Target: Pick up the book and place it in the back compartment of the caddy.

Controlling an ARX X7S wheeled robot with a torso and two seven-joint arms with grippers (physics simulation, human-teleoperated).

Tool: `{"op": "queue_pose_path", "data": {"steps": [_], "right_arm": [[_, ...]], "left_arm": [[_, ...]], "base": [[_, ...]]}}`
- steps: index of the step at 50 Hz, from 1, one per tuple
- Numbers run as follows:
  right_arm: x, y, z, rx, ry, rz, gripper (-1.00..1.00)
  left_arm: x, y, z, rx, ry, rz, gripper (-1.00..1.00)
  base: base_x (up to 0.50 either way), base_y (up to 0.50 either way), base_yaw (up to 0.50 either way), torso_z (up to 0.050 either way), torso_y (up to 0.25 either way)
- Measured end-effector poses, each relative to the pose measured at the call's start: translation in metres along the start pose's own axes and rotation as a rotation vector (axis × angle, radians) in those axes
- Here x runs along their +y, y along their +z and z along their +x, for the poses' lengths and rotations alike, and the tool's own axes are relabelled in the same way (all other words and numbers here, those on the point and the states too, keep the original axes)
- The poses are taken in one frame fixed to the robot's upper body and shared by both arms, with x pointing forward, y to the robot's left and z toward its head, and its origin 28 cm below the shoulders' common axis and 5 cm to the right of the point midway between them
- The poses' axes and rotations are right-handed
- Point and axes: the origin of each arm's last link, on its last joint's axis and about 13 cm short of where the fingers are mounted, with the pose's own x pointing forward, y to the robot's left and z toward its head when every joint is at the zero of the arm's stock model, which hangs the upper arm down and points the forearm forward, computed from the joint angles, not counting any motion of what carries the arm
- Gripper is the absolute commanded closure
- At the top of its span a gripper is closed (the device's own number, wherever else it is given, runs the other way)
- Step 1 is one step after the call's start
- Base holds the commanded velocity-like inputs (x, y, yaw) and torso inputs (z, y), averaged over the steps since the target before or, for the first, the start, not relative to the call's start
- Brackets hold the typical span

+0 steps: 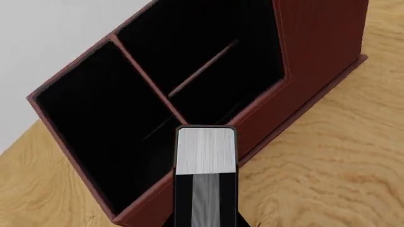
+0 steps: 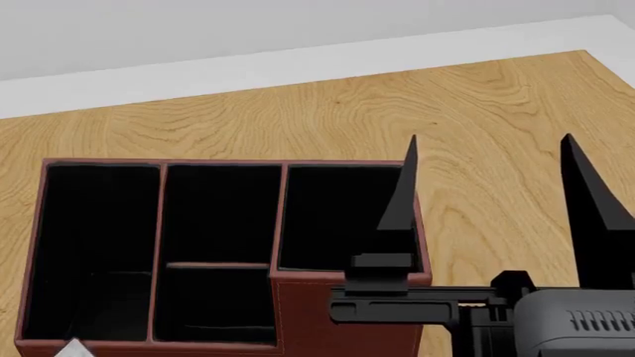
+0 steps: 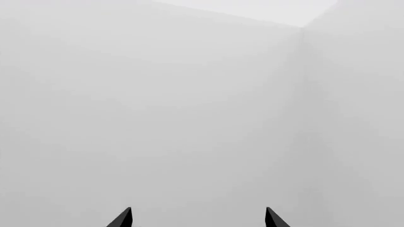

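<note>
Two fingers of right gripper (image 2: 491, 160) spread, empty, pointing up. Only left wrist view clearly shows book (image 1: 205, 151), held over caddy's (image 2: 328, 312) near edge; left fingers hidden, can't tell.

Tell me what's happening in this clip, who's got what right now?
The left gripper carries the book, a black hardcover seen end-on with its white page edges showing, and holds it by the near edge of the dark red caddy. None of the caddy's cells has anything in it, including the small back compartment. The right gripper is open, holds nothing, and is raised above the wooden table, pointing at a blank wall.
</note>
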Motion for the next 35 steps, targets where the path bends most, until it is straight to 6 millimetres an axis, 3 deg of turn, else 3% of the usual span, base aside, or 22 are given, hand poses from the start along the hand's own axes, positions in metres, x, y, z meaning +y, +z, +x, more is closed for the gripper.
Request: {"op": "queue_pose_path", "data": {"steps": [14, 35], "right_arm": [[0.000, 0.000, 0.000, 0.000, 0.000, 0.002, -1.00], [0.000, 0.000, 0.000, 0.000, 0.000, 0.003, -1.00]], "left_arm": [[0.001, 0.014, -0.021, -0.035, -0.017, 0.063, 1.00], [0.023, 0.054, -0.049, -0.180, -0.017, 0.184, 1.00]], "base": [[0.00, 0.00, 0.00, 0.000, 0.001], [0.00, 0.00, 0.00, 0.000, 0.001]]}}
